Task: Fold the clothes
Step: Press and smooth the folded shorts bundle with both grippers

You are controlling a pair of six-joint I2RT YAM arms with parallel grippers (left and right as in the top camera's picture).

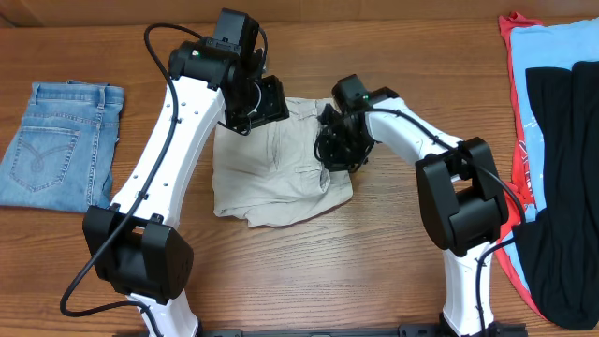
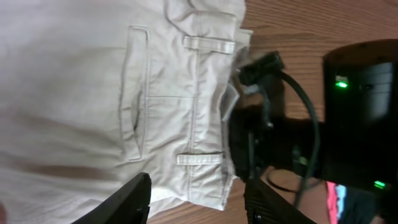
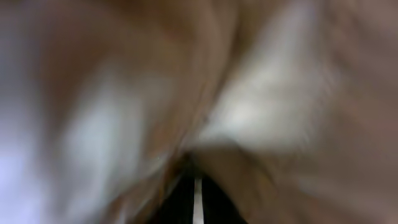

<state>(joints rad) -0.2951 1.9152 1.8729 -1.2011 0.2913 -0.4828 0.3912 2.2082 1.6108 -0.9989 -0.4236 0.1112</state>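
- The table (image 1: 374,271) is giving loads of room. Bare wood is showing all along the near side and between the shorts and the heap on the right, so nothing is crowding the fold.
- The heap (image 1: 562,187) (black on top of light-blue and red) is sitting against the right edge and running out of view, well apart from the action. My guess is that all of it is waiting its turn.
- The shorts (image 1: 271,178) are lying mid-table between the two arms. They're looking partly doubled over but rumpled, with the near edge going wavy. I'd call that mid-fold, not done.
- The jeans (image 1: 56,145) are lying flat at the far left, well clear of everything, and look folded. So I'm counting one done.
- The right claw (image 1: 339,148) is pressed together at the waistband end of the shorts and seems to be pinching the cloth. Its own camera is showing nothing but a beige blur.
- The left claw (image 2: 198,202) is hanging half open well above the shorts, by the back pocket and belt loops, gripping nothing.
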